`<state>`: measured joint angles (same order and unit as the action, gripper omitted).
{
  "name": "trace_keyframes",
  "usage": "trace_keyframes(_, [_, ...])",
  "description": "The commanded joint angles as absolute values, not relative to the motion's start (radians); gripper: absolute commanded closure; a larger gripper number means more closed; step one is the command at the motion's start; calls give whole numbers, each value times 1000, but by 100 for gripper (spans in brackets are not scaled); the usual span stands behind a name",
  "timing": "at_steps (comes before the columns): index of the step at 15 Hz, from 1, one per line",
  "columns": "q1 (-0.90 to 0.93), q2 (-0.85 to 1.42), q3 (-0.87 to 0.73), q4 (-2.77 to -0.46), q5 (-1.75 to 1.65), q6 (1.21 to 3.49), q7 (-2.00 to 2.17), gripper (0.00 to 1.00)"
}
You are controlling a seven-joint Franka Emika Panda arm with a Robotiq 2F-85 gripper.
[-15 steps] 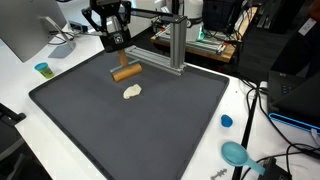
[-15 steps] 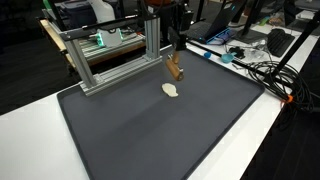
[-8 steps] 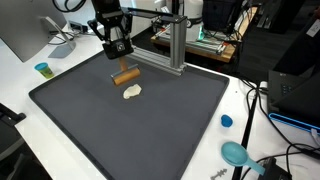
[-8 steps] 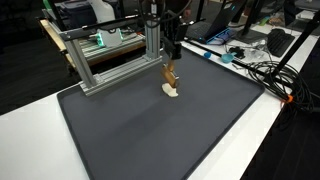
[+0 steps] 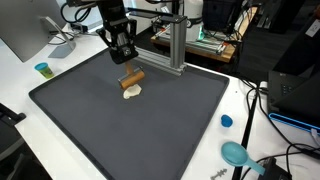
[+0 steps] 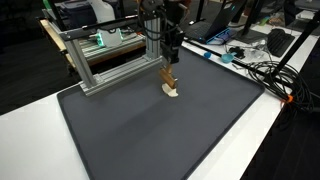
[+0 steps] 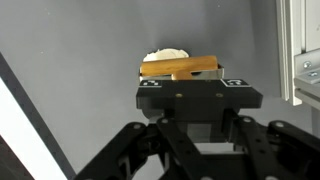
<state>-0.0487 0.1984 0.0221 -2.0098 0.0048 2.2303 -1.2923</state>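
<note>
My gripper (image 5: pixel 129 64) is shut on a brown wooden stick-like object (image 5: pixel 132 77) and holds it just above a small cream-white lump (image 5: pixel 132 93) that lies on the dark grey mat (image 5: pixel 120 130). In an exterior view the gripper (image 6: pixel 170 60) holds the wooden piece (image 6: pixel 170 78) right over the lump (image 6: pixel 173 92). In the wrist view the wooden piece (image 7: pixel 180 68) lies crosswise in front of the gripper body, with the white lump (image 7: pixel 166 56) partly hidden behind it. The fingertips are hidden by the gripper body.
An aluminium frame (image 5: pixel 170 45) stands at the mat's back edge, also in the other exterior view (image 6: pixel 100 60). A blue cap (image 5: pixel 226 121) and a teal scoop (image 5: pixel 236 153) lie on the white table. A small teal cup (image 5: pixel 42 69) and cables (image 6: pixel 265 70) lie off the mat.
The gripper has moved with the wooden piece toward the white lump and lower, from beside the frame to right above the lump. The lump has not moved.
</note>
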Motion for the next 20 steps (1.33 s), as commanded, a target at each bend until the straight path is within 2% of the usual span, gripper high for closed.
trace_keyframes(1, [-53,198,26,-2008,4,2228,-1291,53])
trace_keyframes(2, [-49,202,24,-2009,-10,2249,-1276,78])
trace_keyframes(13, [-74,317,32,-1908,0,2230,-1325,78])
trace_keyframes(20, [-116,341,62,-1950,105,2264,-1422,78])
